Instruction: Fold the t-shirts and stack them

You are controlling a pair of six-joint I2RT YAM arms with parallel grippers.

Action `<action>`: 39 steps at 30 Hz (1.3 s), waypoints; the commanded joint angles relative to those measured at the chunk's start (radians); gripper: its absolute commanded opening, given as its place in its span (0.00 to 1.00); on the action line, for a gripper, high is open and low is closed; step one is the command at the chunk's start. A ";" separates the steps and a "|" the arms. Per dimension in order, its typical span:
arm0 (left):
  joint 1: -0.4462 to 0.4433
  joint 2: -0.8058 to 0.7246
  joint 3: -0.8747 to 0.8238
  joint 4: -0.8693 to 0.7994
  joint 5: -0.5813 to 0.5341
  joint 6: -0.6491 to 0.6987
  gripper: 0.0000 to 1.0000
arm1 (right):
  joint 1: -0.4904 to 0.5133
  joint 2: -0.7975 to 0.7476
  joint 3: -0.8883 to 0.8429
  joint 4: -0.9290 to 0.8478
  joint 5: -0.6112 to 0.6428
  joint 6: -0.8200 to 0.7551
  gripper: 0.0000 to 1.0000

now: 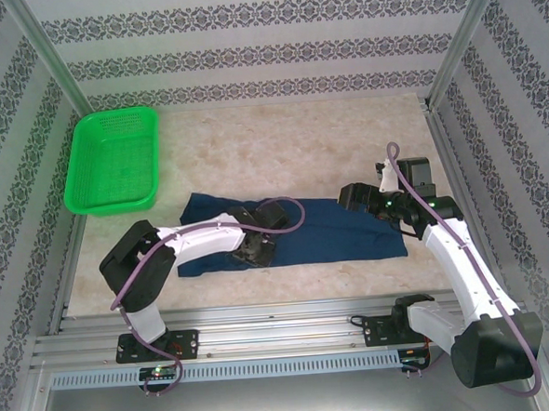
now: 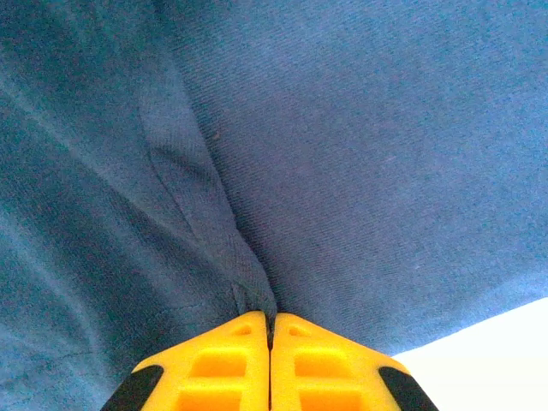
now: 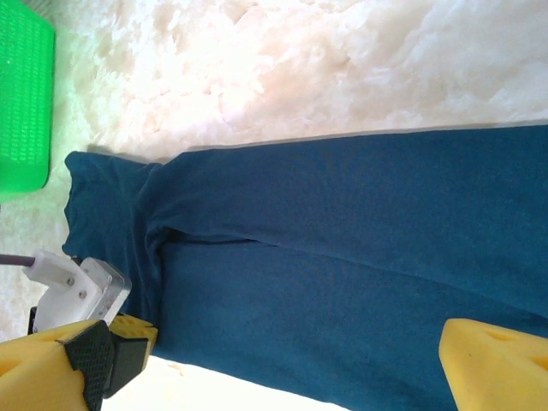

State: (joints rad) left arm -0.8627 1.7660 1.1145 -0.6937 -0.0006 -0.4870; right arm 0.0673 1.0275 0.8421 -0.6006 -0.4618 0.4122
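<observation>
A dark navy t-shirt (image 1: 332, 232) lies as a long folded band across the middle of the table. My left gripper (image 1: 256, 249) rests on its left part, near the front edge. In the left wrist view the yellow fingers (image 2: 231, 360) are shut on a pinched ridge of the t-shirt (image 2: 360, 171), which rises into the left gripper (image 2: 271, 318). My right gripper (image 1: 358, 198) hovers over the band's right part. In the right wrist view the right gripper (image 3: 282, 372) stands open, wide apart above the t-shirt (image 3: 342, 240), with nothing between its fingers.
A green mesh basket (image 1: 113, 159) stands at the back left, also seen as the green basket (image 3: 21, 103). Bare marble tabletop (image 1: 298, 139) stretches behind the cloth. Patterned walls close in the left, right and back sides.
</observation>
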 commanded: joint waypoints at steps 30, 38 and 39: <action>0.462 -0.244 -0.313 0.215 0.055 -0.272 0.39 | 0.198 0.698 0.110 0.090 0.251 0.287 0.56; 0.522 0.019 -0.133 0.227 0.008 -0.148 0.37 | 0.238 0.746 0.132 -0.004 0.372 0.352 0.39; 0.536 0.062 -0.084 0.217 0.008 -0.126 0.37 | 0.249 0.753 0.138 -0.019 0.380 0.354 0.39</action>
State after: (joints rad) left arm -0.3645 1.7222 0.9913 -0.5129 0.0410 -0.6853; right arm 0.2905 1.7199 0.9836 -0.5552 -0.1719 0.7292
